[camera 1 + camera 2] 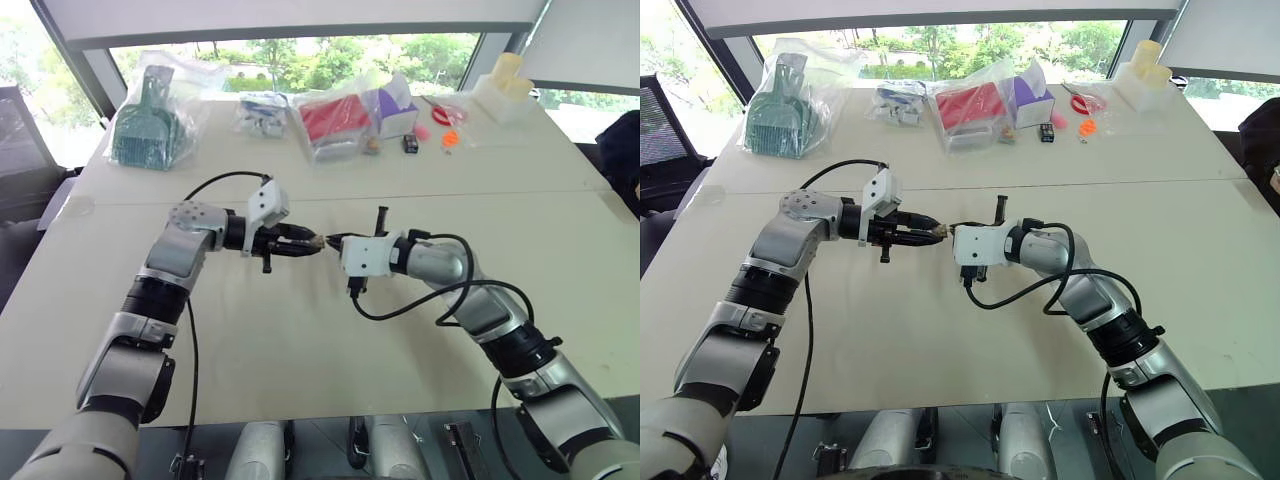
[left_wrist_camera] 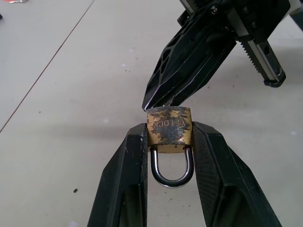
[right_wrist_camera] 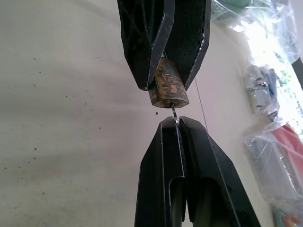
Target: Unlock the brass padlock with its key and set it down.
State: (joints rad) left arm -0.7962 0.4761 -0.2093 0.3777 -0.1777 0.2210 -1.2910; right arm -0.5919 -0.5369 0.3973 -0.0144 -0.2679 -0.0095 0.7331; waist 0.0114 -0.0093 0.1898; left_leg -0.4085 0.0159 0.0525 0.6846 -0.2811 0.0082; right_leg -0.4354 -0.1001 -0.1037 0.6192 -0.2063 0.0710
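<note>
Brass padlock (image 2: 169, 128) pinched by left gripper (image 2: 169, 142) above mid-table, right gripper (image 3: 177, 124) clamped on key (image 3: 174, 112) at its base, bare table (image 1: 300, 340) all round, bagged goods (image 1: 335, 118) at 12 o'clock along far edge
</note>
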